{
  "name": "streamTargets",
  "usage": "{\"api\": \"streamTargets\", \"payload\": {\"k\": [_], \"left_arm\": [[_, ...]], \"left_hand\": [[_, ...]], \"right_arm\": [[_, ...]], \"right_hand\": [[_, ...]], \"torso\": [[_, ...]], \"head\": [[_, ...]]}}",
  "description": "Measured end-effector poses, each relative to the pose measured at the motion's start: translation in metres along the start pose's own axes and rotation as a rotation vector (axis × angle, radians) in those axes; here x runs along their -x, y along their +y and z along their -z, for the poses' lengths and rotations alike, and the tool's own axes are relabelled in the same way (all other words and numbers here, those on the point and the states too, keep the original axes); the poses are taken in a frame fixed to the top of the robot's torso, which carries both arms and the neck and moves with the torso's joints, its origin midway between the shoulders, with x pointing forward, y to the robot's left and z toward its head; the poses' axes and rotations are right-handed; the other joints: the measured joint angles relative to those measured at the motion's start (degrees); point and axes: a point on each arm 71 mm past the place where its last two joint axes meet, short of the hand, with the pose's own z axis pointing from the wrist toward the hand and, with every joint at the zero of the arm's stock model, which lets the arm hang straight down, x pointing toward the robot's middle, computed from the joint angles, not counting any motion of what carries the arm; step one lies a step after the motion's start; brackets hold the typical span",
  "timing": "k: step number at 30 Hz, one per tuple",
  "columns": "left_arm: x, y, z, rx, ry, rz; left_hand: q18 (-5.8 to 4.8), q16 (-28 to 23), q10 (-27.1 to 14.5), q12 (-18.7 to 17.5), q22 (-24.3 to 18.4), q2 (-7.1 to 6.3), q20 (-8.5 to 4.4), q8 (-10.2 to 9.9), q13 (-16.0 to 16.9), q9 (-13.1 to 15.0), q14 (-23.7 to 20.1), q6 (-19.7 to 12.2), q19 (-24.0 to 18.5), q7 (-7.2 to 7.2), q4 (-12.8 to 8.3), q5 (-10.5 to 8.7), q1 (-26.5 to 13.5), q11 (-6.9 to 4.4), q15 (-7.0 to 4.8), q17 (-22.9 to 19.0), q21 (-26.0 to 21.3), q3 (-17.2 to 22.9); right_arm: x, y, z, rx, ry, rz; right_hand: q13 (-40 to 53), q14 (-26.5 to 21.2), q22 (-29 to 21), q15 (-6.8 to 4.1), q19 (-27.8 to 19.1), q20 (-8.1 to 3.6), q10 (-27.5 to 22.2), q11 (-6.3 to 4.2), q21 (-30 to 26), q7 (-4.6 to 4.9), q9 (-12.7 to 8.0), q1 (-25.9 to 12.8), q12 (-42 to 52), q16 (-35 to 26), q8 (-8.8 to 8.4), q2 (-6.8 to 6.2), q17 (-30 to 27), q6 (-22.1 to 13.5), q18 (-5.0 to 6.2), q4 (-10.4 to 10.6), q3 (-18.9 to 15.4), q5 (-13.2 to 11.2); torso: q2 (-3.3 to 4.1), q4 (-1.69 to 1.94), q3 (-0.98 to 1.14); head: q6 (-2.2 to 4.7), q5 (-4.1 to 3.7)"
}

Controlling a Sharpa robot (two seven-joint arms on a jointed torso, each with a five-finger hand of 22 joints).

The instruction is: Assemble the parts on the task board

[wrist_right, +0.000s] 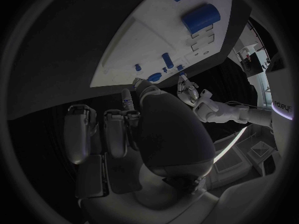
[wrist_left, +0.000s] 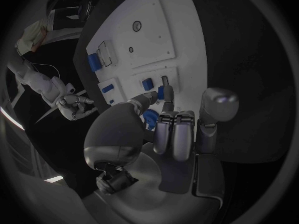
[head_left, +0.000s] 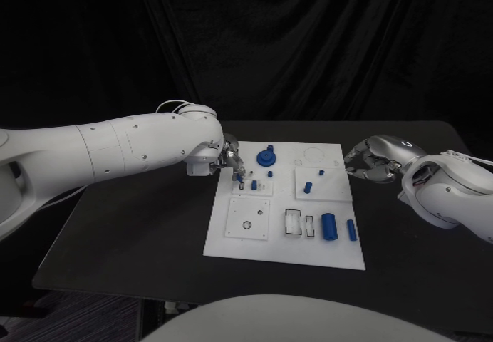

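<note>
Blue plastic cylinder [head_left: 329,225] lay unplaced in the white task board's [head_left: 288,249] near corner.
Left hand [head_left: 228,158] pinched a small blue peg [wrist_left: 165,92] over its socket for insertion; right hand [head_left: 372,161] waited curled, holding nothing.

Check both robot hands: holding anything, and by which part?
Left robot hand pinches a small blue peg by its upper end, between thumb and a finger, over the white board. Right robot hand holds nothing, its fingers curled in beside the board.

Both arms are glossy white, rounded shells — the left arm [head_left: 113,149] thick and tapering, dotted with small dark screws, a thin pale cable looping over its wrist. Each ends in a silver metallic hand: the left hand [head_left: 221,158], the right hand [head_left: 372,161] — with grey segmented fingers [wrist_left: 176,134].
</note>
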Motion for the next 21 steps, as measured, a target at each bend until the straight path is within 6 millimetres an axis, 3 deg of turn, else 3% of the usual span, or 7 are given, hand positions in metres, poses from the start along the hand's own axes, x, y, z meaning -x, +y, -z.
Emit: {"api": "streamTargets", "payload": {"k": [10,21], "left_arm": [[-0.0050,0.0005,-0.0031,-0.005,0.003,0.007],[-0.0076,0.0013,-0.0047,-0.007,0.008,0.009]], "left_hand": [[0.00,0.00,0.00,0.00,-1.05,0.22,0.00,0.00,0.00,0.00,0.00,0.00,0.00,0.00,0.16,0.00,-0.22,0.00,0.00,0.00,-0.86,-0.16],[0.00,0.00,0.00,0.00,-2.22,0.00,0.00,-0.15,0.00,0.00,0.00,-0.01,0.00,0.00,0.16,0.00,-0.44,0.00,0.00,0.00,-1.79,-0.16]], "right_arm": [[-0.0003,0.0013,-0.0010,0.002,0.001,0.000],[-0.0006,0.0022,-0.0016,0.004,0.002,0.000]], "right_hand": [[-0.01,0.00,0.00,0.00,0.00,0.00,0.00,0.00,0.00,0.00,0.00,0.00,0.00,0.00,0.00,0.00,0.00,0.00,0.00,0.00,0.00,0.00],[-0.02,0.00,0.00,0.00,0.00,0.00,0.00,0.00,0.00,0.00,-0.05,0.00,0.00,-0.27,0.00,0.00,0.00,0.00,0.00,0.00,0.00,0.00]], "torso": [[-0.01,-0.19,0.01],[-0.13,-0.27,0.04]], "head": [[0.00,0.35],[0.00,0.06]]}}
